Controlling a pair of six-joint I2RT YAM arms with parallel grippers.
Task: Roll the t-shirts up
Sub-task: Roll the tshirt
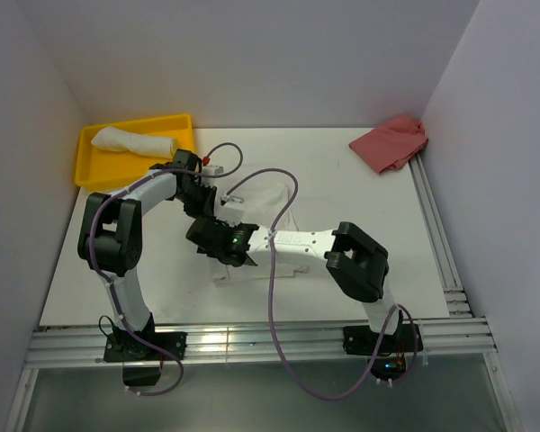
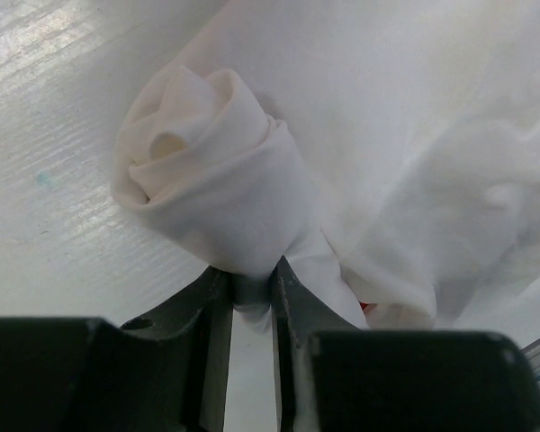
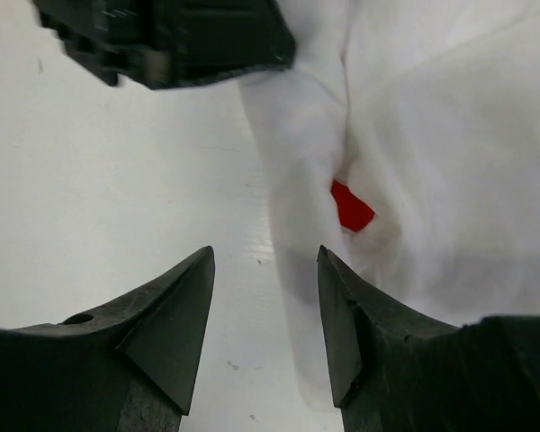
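A white t-shirt (image 1: 268,196) lies crumpled at the table's middle, one end wound into a tight roll (image 2: 207,171). My left gripper (image 2: 252,274) (image 1: 207,209) is shut on the t-shirt, pinching a fold of cloth just below the roll. A small red print (image 3: 351,207) shows on the loose cloth beside it. My right gripper (image 3: 265,256) (image 1: 209,241) stands open just above the table, with a narrow strip of the t-shirt's edge (image 3: 297,234) running between its fingers, untouched. A second rolled white t-shirt (image 1: 133,140) lies in the yellow tray (image 1: 182,123).
The yellow tray sits at the far left corner. A pink-red cloth (image 1: 391,141) lies bunched at the far right by the wall. In the right wrist view the left gripper's black body (image 3: 162,36) is close ahead. Purple cables (image 1: 272,270) loop over the arms.
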